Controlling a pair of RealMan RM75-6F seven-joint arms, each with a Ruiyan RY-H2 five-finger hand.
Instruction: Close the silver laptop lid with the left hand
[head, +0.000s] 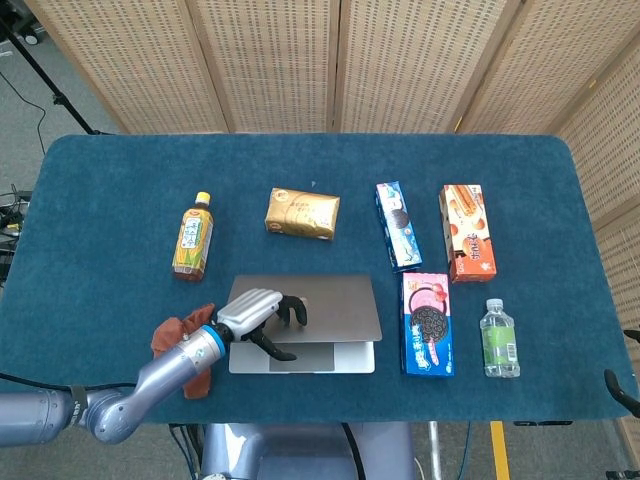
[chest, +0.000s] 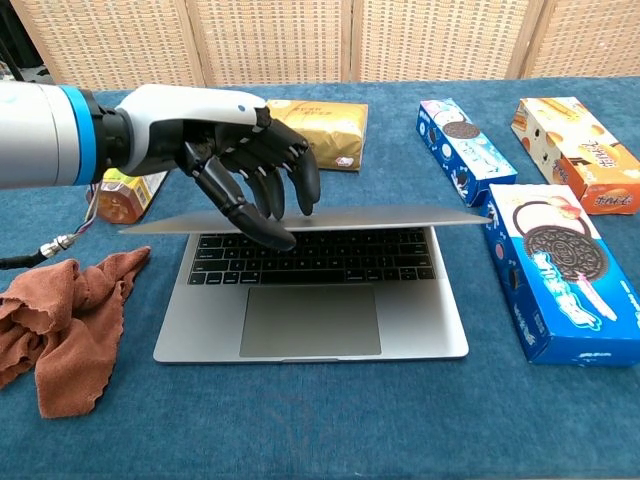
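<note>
The silver laptop (head: 318, 322) lies at the table's near middle, its lid (chest: 400, 215) tilted low over the keyboard (chest: 330, 255), almost level in the chest view. My left hand (chest: 230, 150) is at the lid's left end. Its dark fingers (chest: 290, 175) are spread on the lid's top and the thumb hangs in front of the lid's edge, over the keys. From the head view the left hand (head: 258, 310) covers the lid's left part. Only dark fingertips of my right hand (head: 620, 385) show at the frame's right edge, beside the table.
A brown cloth (chest: 60, 320) lies left of the laptop. A tea bottle (head: 193, 237) and a gold packet (head: 302, 213) lie behind it. A blue Oreo box (chest: 560, 270) sits close on its right, with two more snack boxes (head: 397, 225) and a water bottle (head: 499, 338) beyond.
</note>
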